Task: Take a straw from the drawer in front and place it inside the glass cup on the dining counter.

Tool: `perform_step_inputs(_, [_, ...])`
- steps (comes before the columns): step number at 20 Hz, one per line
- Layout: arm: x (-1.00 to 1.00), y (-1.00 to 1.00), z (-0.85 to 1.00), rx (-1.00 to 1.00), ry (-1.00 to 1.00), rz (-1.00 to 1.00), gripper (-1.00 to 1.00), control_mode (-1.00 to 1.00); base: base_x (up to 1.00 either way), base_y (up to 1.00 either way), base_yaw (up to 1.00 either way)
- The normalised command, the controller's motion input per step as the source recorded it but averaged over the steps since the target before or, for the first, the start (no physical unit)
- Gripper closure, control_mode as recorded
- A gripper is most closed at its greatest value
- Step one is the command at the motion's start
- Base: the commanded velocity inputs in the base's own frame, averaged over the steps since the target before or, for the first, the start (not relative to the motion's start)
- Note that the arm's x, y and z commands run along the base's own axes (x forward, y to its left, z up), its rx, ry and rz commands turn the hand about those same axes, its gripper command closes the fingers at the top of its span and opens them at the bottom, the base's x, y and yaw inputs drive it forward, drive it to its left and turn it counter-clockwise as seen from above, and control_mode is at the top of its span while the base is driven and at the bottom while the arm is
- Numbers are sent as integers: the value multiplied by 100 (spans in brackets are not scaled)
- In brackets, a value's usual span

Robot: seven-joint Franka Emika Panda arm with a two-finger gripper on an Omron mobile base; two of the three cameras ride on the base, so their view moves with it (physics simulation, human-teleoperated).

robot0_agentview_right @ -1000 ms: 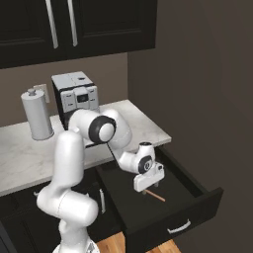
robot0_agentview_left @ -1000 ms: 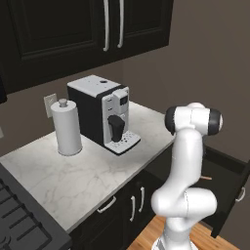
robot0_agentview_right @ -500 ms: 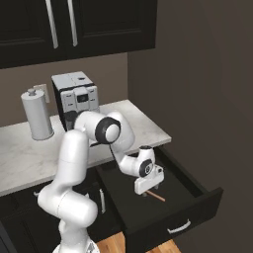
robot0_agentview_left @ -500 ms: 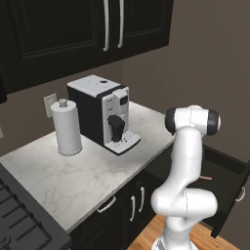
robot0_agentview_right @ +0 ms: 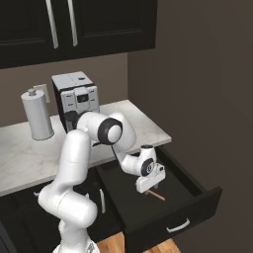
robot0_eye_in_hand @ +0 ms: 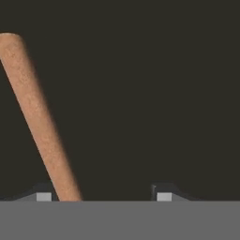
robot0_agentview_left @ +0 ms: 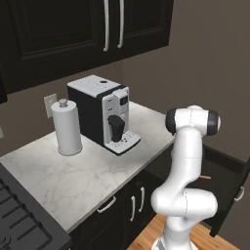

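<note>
Grasping advised: gripper [robot0_agentview_right: 149, 189] lowered inside drawer [robot0_agentview_right: 163, 217], fingers spread astride straw [robot0_eye_in_hand: 40, 117]; centring needed before pinch.

Matt tan straw [robot0_eye_in_hand: 40, 117] (faintly grainy) on matt black drawer [robot0_agentview_right: 148, 207] floor

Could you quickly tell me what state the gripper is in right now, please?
Gripper: jaws apart around the straw down in the drawer; the straw lies against one fingertip, not yet clamped.
</note>
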Motion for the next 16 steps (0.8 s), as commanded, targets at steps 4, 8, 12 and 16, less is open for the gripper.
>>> perform_step_inputs(4, [0,0,-27,0,0,0,100,-100,0,0,0])
perform_step_inputs(8, [-2,0,-30,0,0,0,100,-100,0,0,0])
perform_step_inputs(12, [-14,0,-20,0,0,0,100,-100,0,0,0])
perform_step_inputs(16, [-40,0,18,2,-6,-1,100,-100,0,0,0])
